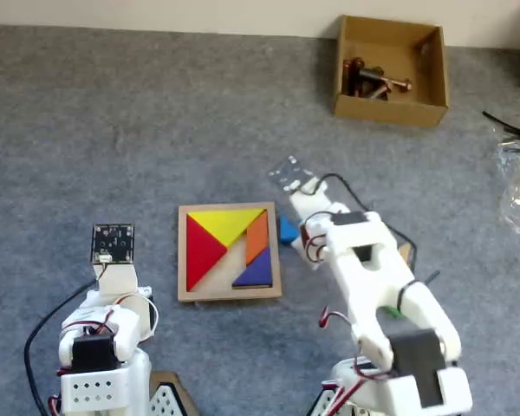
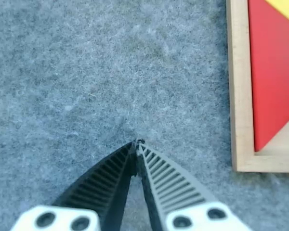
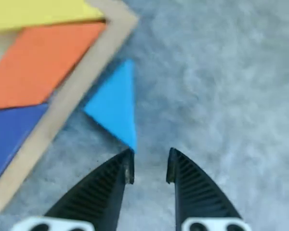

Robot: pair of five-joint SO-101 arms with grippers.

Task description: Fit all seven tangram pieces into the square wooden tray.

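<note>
Since blue triangle (image 3: 114, 103) sits outside tray (image 3: 79, 79), my right hand (image 3: 150, 166) hangs by it, apart, rdy to grab; left hand (image 2: 137, 143) together.

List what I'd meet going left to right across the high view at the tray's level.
left arm → tray → blue triangle → right arm. The cardboard box farther back overlaps the right arm in this order, so it is left out.

Bright, soft, even light covers the grey table (image 1: 113, 113). Faint shadows lie beneath the right gripper (image 3: 149, 166) and along the tray (image 3: 89, 67) edge.
</note>
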